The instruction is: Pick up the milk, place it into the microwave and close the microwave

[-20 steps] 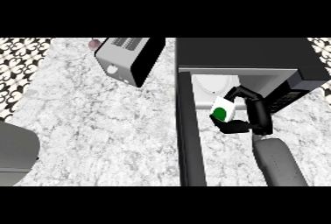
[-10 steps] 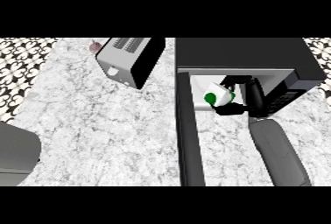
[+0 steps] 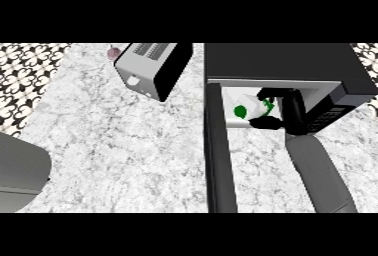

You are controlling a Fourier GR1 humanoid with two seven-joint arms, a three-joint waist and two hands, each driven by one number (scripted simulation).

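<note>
The milk (image 3: pixel 244 107), a white carton with a green mark, is being held by the right hand (image 3: pixel 289 112). The hand's black fingers (image 3: pixel 266 123) and thumb are being curled round the carton from its right side, so part of it is being hidden. Hand and carton are being shown at the mouth of the microwave (image 3: pixel 280 62), inside its pale lit opening. Whether the carton is being rested on the cavity floor cannot be told.

The microwave's black top is being seen beyond the hand, and its control panel (image 3: pixel 330 114) is being shown just to the hand's right. The microwave door (image 3: pixel 220 165) is standing open. It is being seen as a dark strip that starts just left of the carton, on the side away from the palm, and runs back toward the lower edge. The grey right forearm (image 3: pixel 319 175) is being seen behind the hand, entering from the lower edge.

Well to the hand's left, past the door, a silver toaster (image 3: pixel 151 67) is being carried by the marbled counter (image 3: pixel 125 145). A small pinkish object (image 3: pixel 113 52), too small to be identified, is being shown just beside the toaster's far corner. A grey shape (image 3: pixel 21 172) is being cut off by the edge at the far lower left.
</note>
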